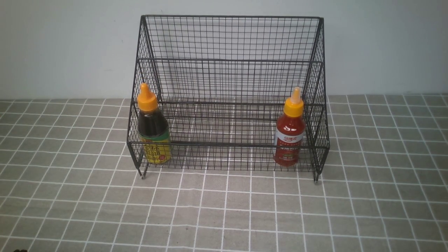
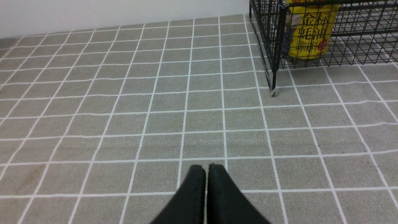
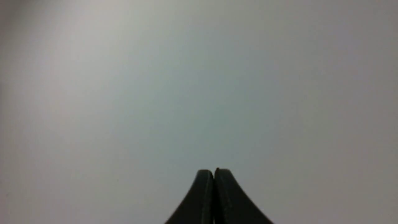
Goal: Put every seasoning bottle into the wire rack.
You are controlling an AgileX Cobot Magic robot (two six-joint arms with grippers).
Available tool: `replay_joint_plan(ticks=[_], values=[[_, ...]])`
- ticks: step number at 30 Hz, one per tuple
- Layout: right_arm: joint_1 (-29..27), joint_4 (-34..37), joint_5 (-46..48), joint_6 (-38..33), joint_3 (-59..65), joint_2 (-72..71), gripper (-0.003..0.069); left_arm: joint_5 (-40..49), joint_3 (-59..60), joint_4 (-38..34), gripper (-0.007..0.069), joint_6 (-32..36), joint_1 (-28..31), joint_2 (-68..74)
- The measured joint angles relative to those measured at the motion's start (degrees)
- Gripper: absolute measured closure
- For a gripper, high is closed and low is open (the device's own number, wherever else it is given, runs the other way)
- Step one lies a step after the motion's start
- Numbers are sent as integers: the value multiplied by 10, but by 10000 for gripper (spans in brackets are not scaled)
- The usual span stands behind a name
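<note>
The black wire rack (image 1: 227, 63) stands on the checked cloth against the wall. The dark-sauce bottle (image 1: 153, 130) with a yellow-green label stands upright in the lower tier at its left end. The red-sauce bottle (image 1: 289, 132) with a white-red label stands upright in the lower tier at its right end. Neither arm shows in the front view. My left gripper (image 2: 206, 168) is shut and empty over the cloth, with the rack's left front foot (image 2: 273, 92) and the dark bottle's label (image 2: 309, 34) ahead of it. My right gripper (image 3: 214, 171) is shut and empty, facing a plain grey surface.
The grey checked cloth (image 1: 224, 210) covers the table in front of and beside the rack. A pale wall (image 1: 63, 45) rises right behind the rack.
</note>
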Motion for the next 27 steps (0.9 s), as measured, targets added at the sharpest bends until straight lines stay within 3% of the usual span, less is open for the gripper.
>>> replay_joint_plan(ticks=[6, 14, 17, 27], values=[[-33, -3, 26, -15, 84, -9, 673, 0, 0, 0, 631, 0, 0, 0], [-217, -2, 125, -8, 231, -11, 673, 0, 0, 0, 631, 0, 0, 0], [-238, 1, 183, -6, 232, -11, 673, 0, 0, 0, 631, 0, 0, 0], [-240, 1, 191, -6, 231, -11, 673, 0, 0, 0, 631, 0, 0, 0]])
